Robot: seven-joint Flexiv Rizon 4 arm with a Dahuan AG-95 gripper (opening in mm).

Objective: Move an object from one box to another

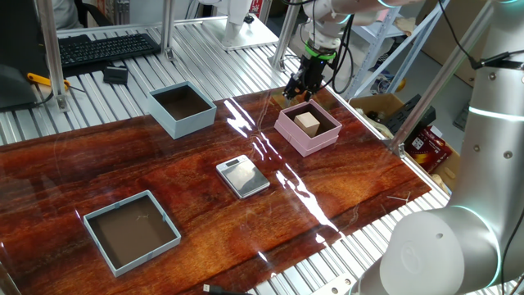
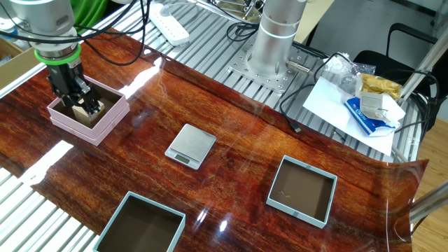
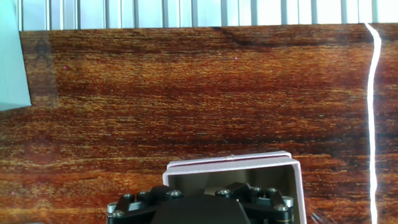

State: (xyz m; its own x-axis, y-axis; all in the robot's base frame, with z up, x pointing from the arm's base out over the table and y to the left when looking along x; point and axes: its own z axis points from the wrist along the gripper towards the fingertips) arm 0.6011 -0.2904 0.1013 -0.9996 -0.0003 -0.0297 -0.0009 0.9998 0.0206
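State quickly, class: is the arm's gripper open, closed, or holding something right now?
Gripper: open; it hangs at the small square pink box, by the small light tan wooden-looking cube inside.

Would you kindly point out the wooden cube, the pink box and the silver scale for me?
wooden cube (image 1: 308, 122), one fixed view, on its top face.
pink box (image 1: 304, 142), one fixed view, on its front left wall.
silver scale (image 2: 192, 142), the other fixed view, on its weighing plate.
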